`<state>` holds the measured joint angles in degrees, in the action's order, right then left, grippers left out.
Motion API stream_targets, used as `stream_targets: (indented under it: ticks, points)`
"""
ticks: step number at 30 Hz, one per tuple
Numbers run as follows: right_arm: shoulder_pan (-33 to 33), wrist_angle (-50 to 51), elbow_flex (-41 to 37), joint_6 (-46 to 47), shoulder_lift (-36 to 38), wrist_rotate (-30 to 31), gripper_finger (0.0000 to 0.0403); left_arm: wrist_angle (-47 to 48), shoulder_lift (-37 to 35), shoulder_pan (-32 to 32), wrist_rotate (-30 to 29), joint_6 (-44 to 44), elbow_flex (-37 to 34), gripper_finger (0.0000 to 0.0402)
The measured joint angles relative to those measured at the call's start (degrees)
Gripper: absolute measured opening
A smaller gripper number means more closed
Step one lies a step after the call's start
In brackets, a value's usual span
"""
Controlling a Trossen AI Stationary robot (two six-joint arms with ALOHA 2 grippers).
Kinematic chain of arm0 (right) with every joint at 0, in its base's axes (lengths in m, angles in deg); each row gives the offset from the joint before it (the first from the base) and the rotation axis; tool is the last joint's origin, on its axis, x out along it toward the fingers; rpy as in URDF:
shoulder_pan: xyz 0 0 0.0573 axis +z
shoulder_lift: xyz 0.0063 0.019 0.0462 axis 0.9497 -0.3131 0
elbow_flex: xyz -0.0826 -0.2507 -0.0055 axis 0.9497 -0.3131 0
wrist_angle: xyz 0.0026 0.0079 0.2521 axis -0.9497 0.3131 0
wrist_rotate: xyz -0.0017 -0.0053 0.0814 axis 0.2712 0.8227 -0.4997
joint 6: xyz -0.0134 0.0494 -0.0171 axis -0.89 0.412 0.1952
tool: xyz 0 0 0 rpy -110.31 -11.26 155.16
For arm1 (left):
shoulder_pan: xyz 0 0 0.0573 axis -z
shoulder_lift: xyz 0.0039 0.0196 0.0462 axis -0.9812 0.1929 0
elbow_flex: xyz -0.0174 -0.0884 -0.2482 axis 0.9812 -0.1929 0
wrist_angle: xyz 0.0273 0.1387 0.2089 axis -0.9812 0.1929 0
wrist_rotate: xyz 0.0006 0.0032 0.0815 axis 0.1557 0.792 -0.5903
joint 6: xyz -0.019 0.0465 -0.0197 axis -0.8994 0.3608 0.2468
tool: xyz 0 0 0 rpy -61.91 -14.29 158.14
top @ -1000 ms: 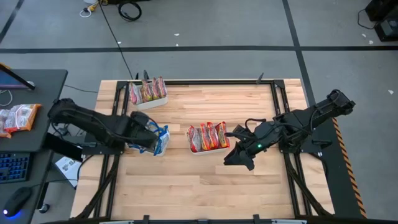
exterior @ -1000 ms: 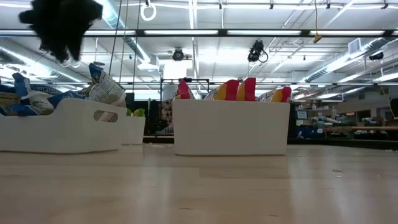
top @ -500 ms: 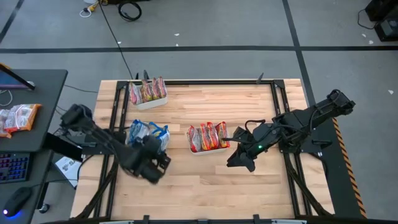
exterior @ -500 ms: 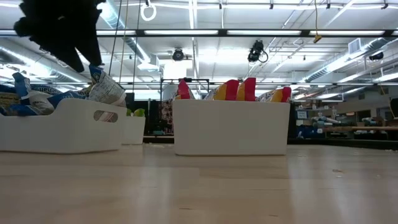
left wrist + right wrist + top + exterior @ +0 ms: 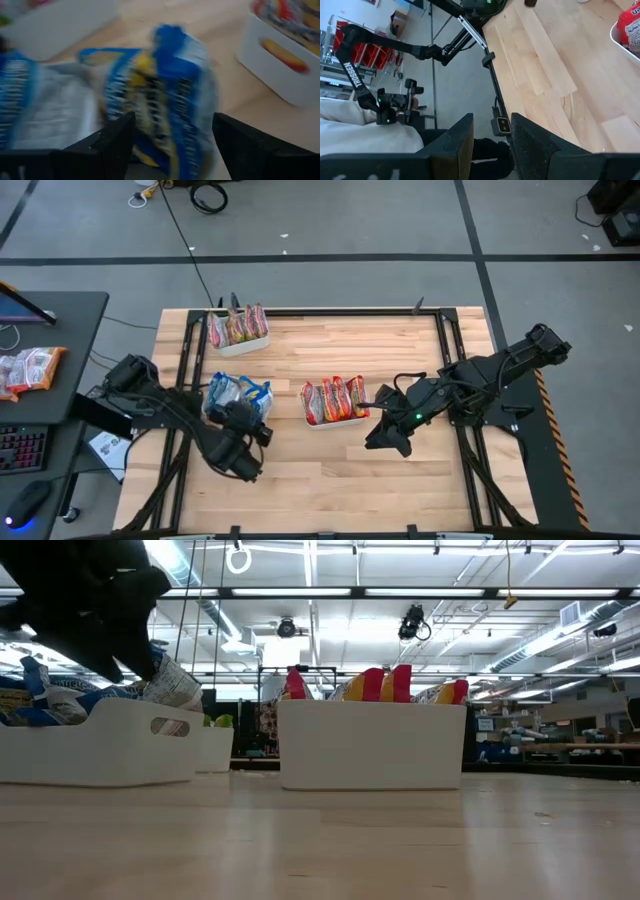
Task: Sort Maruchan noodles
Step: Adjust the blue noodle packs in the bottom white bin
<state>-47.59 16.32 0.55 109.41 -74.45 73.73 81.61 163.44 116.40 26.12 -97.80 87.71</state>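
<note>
Blue-and-yellow Maruchan packets (image 5: 238,394) stand crumpled in a white tray (image 5: 100,745) on the table's left side. Red-orange and yellow-orange packets (image 5: 335,398) stand on edge in a middle white tray (image 5: 370,745). More red-orange packets (image 5: 238,326) fill a third tray at the far left corner. My left gripper (image 5: 250,430) is open just near of the blue tray, pointing at those packets (image 5: 165,95) and holding nothing. My right gripper (image 5: 380,442) hangs open and empty, right of and nearer than the middle tray.
Bare wooden tabletop (image 5: 330,480) stretches along the near side and between the trays. Black frame rails (image 5: 450,360) run along the table's left and right sides. A dark desk with more packets (image 5: 30,368) stands off the table's left.
My left gripper has drawn back from over the blue tray toward the table's near edge and turned to face the tray, uncovering the blue-and-yellow packets. The right arm has barely shifted.
</note>
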Motion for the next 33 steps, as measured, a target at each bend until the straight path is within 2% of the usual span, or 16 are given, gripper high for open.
stream_targets:
  ticks: [3, 7, 13, 15, 19, 23, 33]
  points:
    - [0.0, 0.0, 0.0, 0.4, 0.0, 0.0, 0.0137, -4.9, 0.0, -0.5, 0.9, 5.6, 0.0, 0.0268]
    - [0.0, 0.1, 0.0, 1.2, 0.0, 0.0, 0.0137, -5.6, -0.2, -1.1, 3.6, 5.9, 0.0, 0.0274]
    - [-0.2, 2.1, 0.0, 1.5, 0.0, -0.6, 0.0137, -5.0, -4.5, -3.2, 14.7, 7.7, 0.2, 0.0317]
    - [-0.7, 3.0, 0.0, 1.4, 0.0, -0.8, 0.0137, -4.4, -6.0, -4.7, 16.8, 10.9, 0.2, 0.0324]
    - [-2.0, 3.8, 0.0, 1.4, 0.0, -0.9, 0.0137, -7.1, -8.7, -6.9, 17.4, 16.2, 0.2, 0.0331]
    - [-2.3, 3.8, 0.0, 1.3, 0.0, -0.9, 0.0137, -8.7, -9.6, -8.3, 17.6, 14.1, 0.2, 0.0332]
    - [-2.5, 3.8, 0.0, 0.9, 0.0, -1.5, 0.0137, -8.7, -2.8, -10.7, 14.0, 11.4, 0.2, 0.0332]
